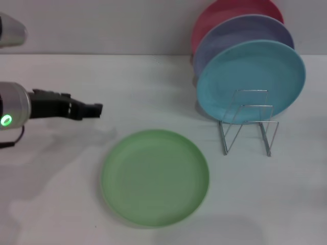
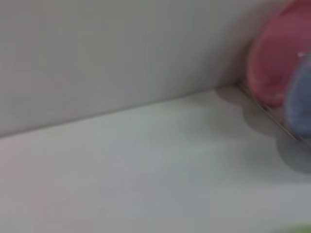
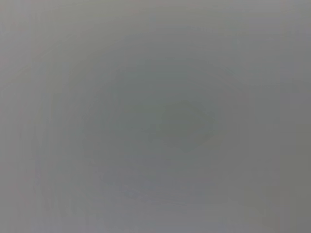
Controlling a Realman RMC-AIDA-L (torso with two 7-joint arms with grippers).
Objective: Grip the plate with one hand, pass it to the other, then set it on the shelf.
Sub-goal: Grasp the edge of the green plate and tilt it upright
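Observation:
The light green plate (image 1: 155,176) lies flat on the white table, near its front middle. The silver wire shelf (image 1: 249,127) stands to its right, holding other plates upright at its back. My left gripper (image 1: 96,109) reaches in from the left edge, above and left of the green plate, not touching it. It holds nothing. My right gripper is out of view; the right wrist view is plain grey.
A turquoise plate (image 1: 251,81), a lavender plate (image 1: 240,38) and a pink plate (image 1: 230,13) lean upright in a row on the shelf. The pink plate (image 2: 279,53) and lavender plate (image 2: 301,99) also show in the left wrist view. A wall runs behind the table.

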